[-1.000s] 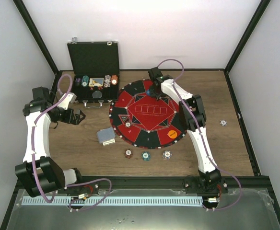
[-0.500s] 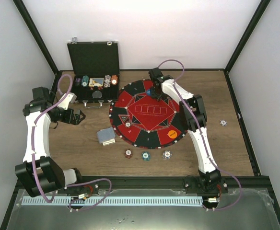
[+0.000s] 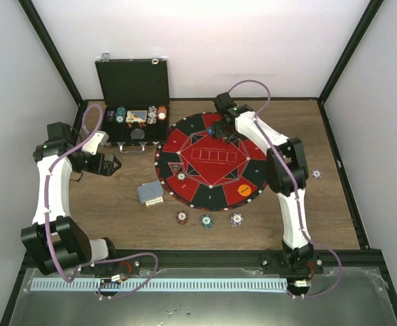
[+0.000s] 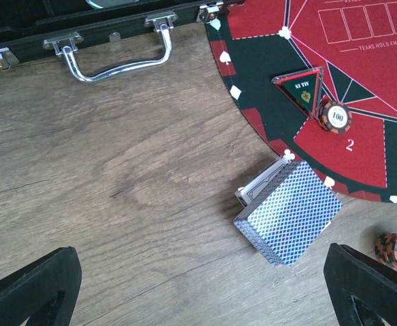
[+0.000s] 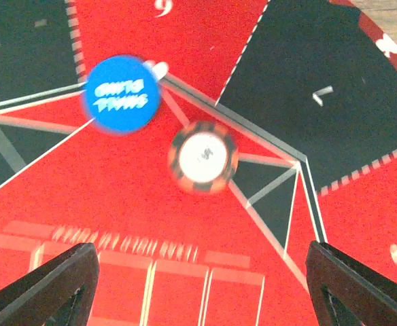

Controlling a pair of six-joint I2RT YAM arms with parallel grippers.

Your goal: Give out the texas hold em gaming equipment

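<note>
My right gripper (image 5: 202, 285) is open above the far part of the mat (image 3: 212, 193). Nothing is between its fingers. Just beyond them a brown-red chip (image 5: 203, 157) lies flat on the mat beside the blue button (image 5: 122, 94). The orange button (image 3: 244, 190) sits on the mat's near right. Another brown-red chip (image 4: 336, 117) lies at the mat's left. My left gripper (image 4: 205, 292) hangs open and empty over bare wood, left of the deck of cards (image 4: 288, 221). Three chip stacks, brown-red (image 3: 182, 217), teal (image 3: 206, 220) and white (image 3: 236, 219), stand in front of the mat.
The black case (image 3: 134, 102) stands open at the back left with chips in its tray, its handle (image 4: 117, 58) facing my left gripper. One white chip (image 3: 317, 174) lies alone on the wood at the right. Dark frame posts border the table.
The right gripper's jaws have spread wide over the mat's far side, and that arm's elbow has swung to the right. The left arm has stayed where it was.
</note>
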